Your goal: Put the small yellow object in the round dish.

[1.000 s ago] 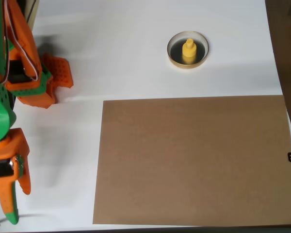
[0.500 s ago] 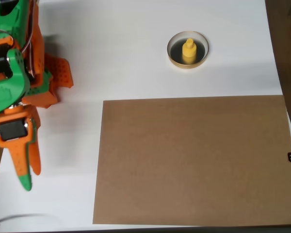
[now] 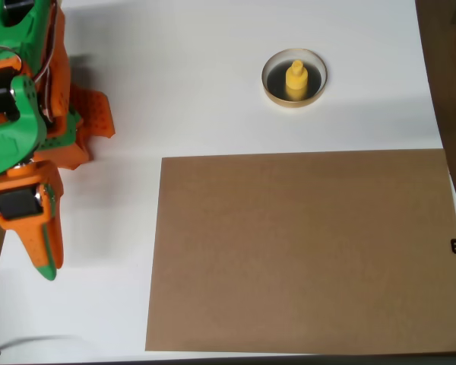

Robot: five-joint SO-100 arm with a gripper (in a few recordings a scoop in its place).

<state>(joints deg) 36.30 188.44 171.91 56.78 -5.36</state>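
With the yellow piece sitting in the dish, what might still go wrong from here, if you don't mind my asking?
1. The yellow piece stands upright in the shallow dish; a knock to the table might tip it out.
2. The gripper, jaws together at the left edge, hangs just above the table and might scrape it if it dips.

The small yellow object (image 3: 294, 79) was bright yellow, in a round dish (image 3: 271, 90) with a tan rim and black inside. The arm (image 3: 19, 129) was orange and green; a plain brown board (image 3: 304, 251) lay on the white table (image 3: 175, 84).
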